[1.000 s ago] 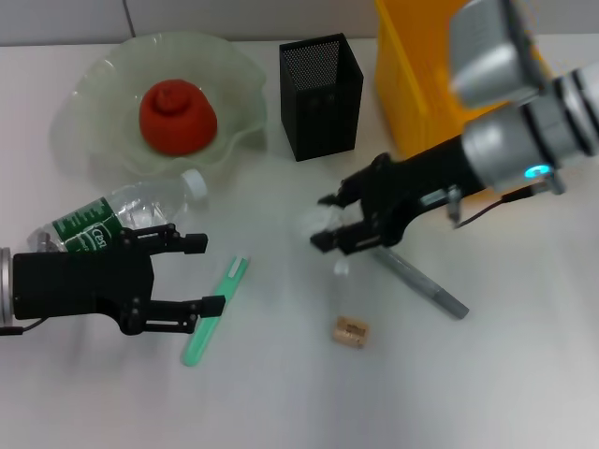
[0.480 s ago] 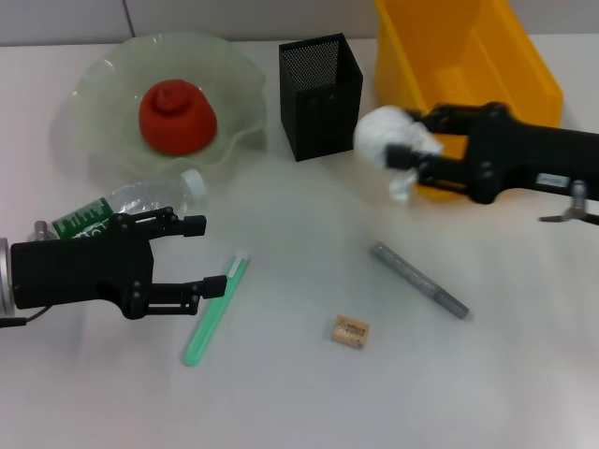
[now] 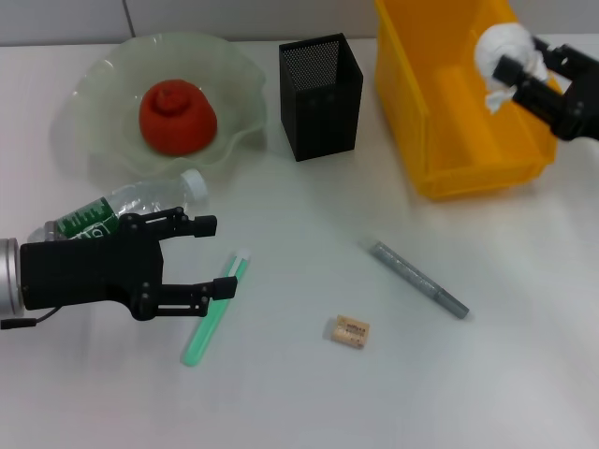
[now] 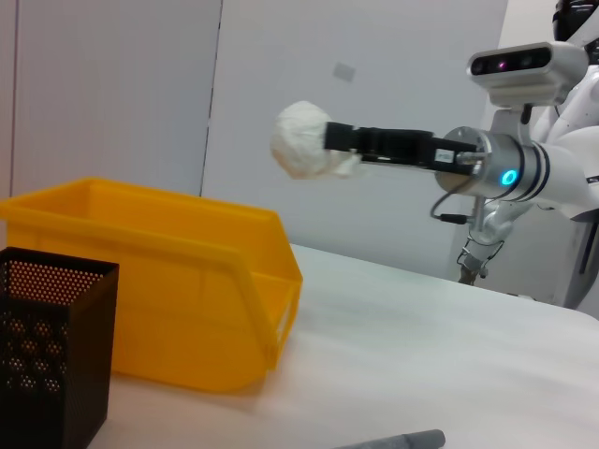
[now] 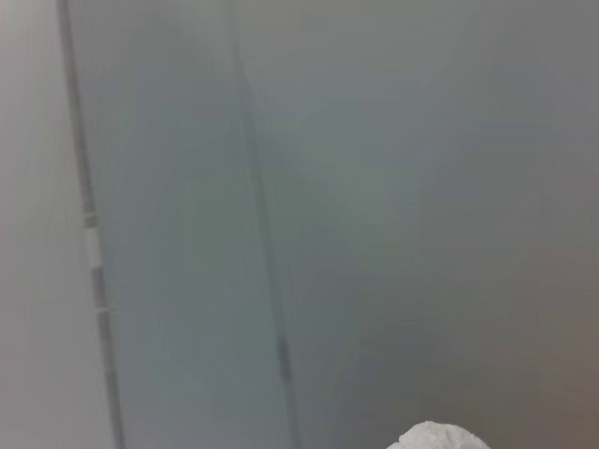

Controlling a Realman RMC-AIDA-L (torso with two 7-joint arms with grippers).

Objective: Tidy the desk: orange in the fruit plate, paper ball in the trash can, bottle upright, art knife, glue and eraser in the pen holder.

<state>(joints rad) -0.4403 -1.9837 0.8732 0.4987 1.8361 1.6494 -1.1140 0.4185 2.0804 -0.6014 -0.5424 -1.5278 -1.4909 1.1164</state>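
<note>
My right gripper [image 3: 517, 62] is shut on the white paper ball [image 3: 502, 47], holding it in the air over the yellow trash can [image 3: 440, 140]; the left wrist view shows the paper ball [image 4: 299, 138] well above the trash can [image 4: 187, 281]. The orange [image 3: 178, 115] lies in the pale green fruit plate [image 3: 103, 84]. The bottle [image 3: 122, 211] lies on its side behind my left gripper [image 3: 215, 254], which is open just left of a green art knife [image 3: 213, 309]. A grey glue stick [image 3: 418, 279] and the tan eraser [image 3: 350, 331] lie on the desk. The black pen holder [image 3: 321, 95] stands upright.
The white desk [image 3: 309, 393] runs to a grey wall at the back. The pen holder [image 4: 47, 346] stands close beside the trash can. In the right wrist view only the wall and the top of the paper ball [image 5: 440, 438] show.
My right gripper has carried the paper ball up from the desk and to the right, from beside the pen holder to above the trash can. The left gripper has edged slightly right.
</note>
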